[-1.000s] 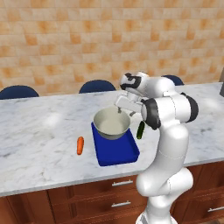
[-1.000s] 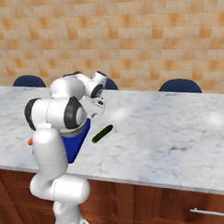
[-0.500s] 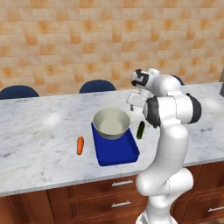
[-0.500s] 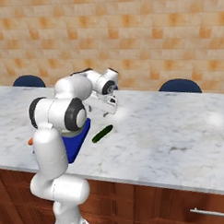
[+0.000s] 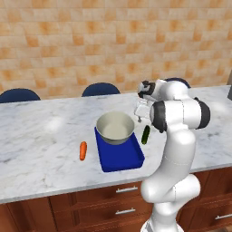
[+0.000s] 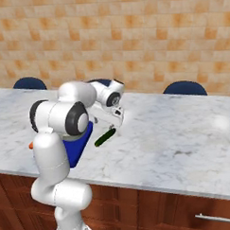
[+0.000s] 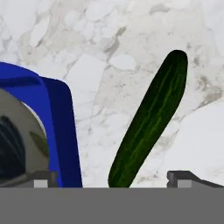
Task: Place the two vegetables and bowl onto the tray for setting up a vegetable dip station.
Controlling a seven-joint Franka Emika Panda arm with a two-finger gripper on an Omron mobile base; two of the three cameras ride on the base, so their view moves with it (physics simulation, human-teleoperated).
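My pincer (image 5: 141, 111) hangs over the marble counter (image 5: 41, 136) with its jaws wide apart and nothing between them. It sits just past the far right corner of the tray (image 5: 122, 156), above the far end of the cucumber (image 5: 146, 134).

The bowl (image 5: 115, 128) stands on the far half of the tray, its rim reaching the tray's side edges. The cucumber lies on the counter just right of the tray, apart from it, pointing roughly near to far. In my hand view the cucumber (image 7: 151, 118) runs slantwise between my two fingertips (image 7: 43, 178), with the tray's corner (image 7: 61, 127) and the bowl's wall (image 7: 22, 131) to one side.

The carrot (image 5: 83, 150) lies on the counter left of the tray, a little apart from it.
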